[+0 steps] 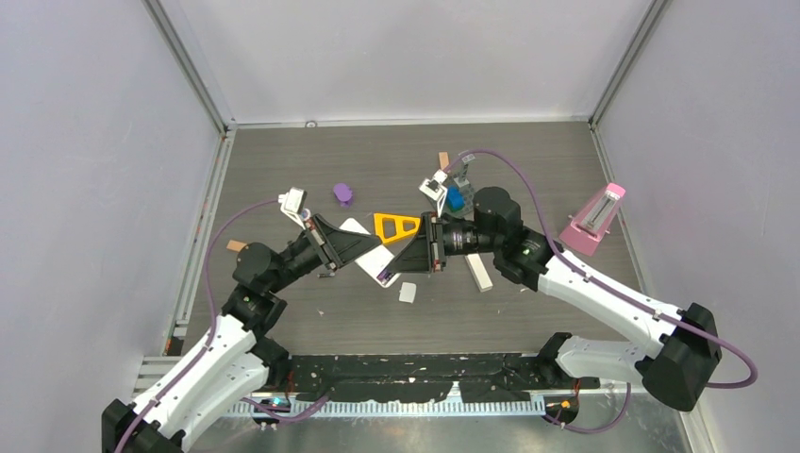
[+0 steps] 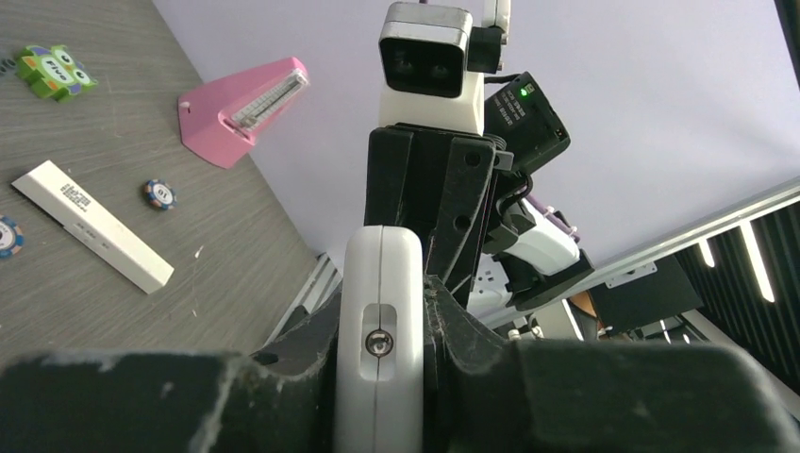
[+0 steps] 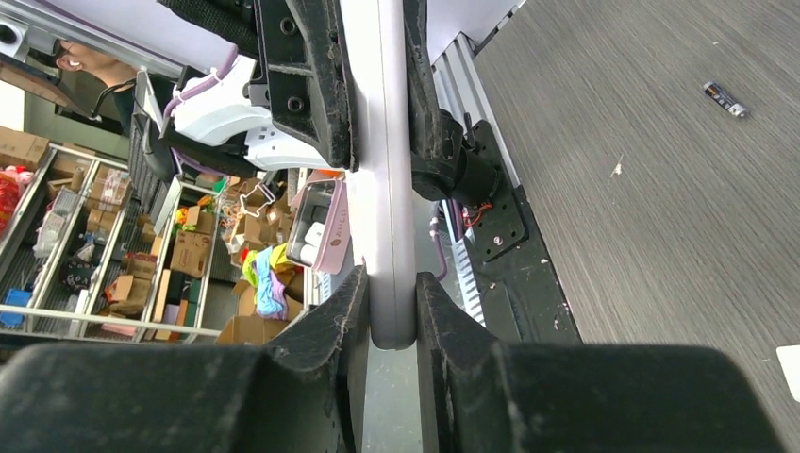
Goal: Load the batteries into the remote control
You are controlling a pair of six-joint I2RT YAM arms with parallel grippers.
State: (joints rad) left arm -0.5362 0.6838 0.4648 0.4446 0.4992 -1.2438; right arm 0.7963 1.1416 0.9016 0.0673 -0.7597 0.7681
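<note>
Both grippers hold the white remote control (image 1: pixel 380 262) above the table's middle. My left gripper (image 1: pixel 370 248) is shut on it. In the left wrist view the remote's front end (image 2: pixel 380 311), with its small lens, stands between the pads. My right gripper (image 1: pixel 408 256) is shut on the other end. In the right wrist view the remote's thin edge (image 3: pixel 382 189) runs up from my right gripper (image 3: pixel 391 316) to the left gripper (image 3: pixel 377 142). One slim dark battery (image 3: pixel 725 98) lies on the table, apart from both grippers. Another battery is visible in the remote's open compartment, by my right gripper.
A pink metronome (image 1: pixel 594 219) stands at the right. A white bar (image 1: pixel 479 272) lies beside the right arm. An orange triangle (image 1: pixel 396 226), a purple object (image 1: pixel 343 194), a blue object (image 1: pixel 455 198) and a small orange stick (image 1: pixel 443 159) lie further back. A small white piece (image 1: pixel 408 293) lies in front.
</note>
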